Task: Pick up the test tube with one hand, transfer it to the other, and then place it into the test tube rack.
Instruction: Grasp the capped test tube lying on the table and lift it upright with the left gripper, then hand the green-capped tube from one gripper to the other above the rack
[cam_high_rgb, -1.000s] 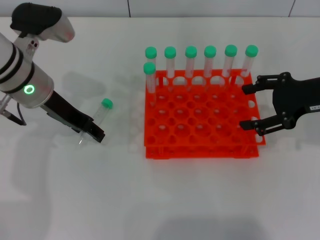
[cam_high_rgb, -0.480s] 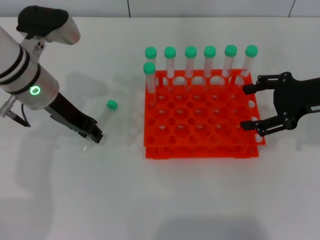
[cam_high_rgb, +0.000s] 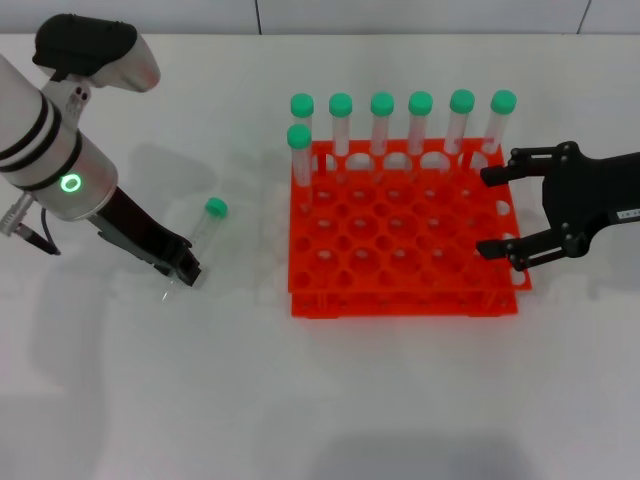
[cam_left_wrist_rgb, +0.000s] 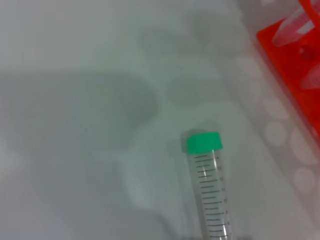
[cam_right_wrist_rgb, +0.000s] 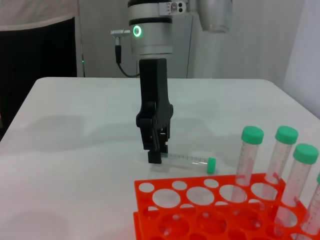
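The test tube (cam_high_rgb: 203, 227), clear with a green cap, lies on the table left of the rack, cap pointing away from me. My left gripper (cam_high_rgb: 184, 268), unlabelled, on the forearm with the green ring, is closing on its bottom end. The tube also shows in the left wrist view (cam_left_wrist_rgb: 211, 195) and in the right wrist view (cam_right_wrist_rgb: 187, 160), lying flat at the left gripper (cam_right_wrist_rgb: 156, 152). The orange-red test tube rack (cam_high_rgb: 400, 270) stands mid-table. My right gripper (cam_high_rgb: 487, 213) is open and empty at the rack's right edge.
Several green-capped tubes (cam_high_rgb: 420, 125) stand upright along the rack's far row, and one (cam_high_rgb: 299, 155) stands in the second row at the left end. They show in the right wrist view (cam_right_wrist_rgb: 280, 155) too. The rack's other holes hold nothing.
My left gripper and the tube shifted slightly; the green cap swung a little right, then back left. The right gripper barely moved.
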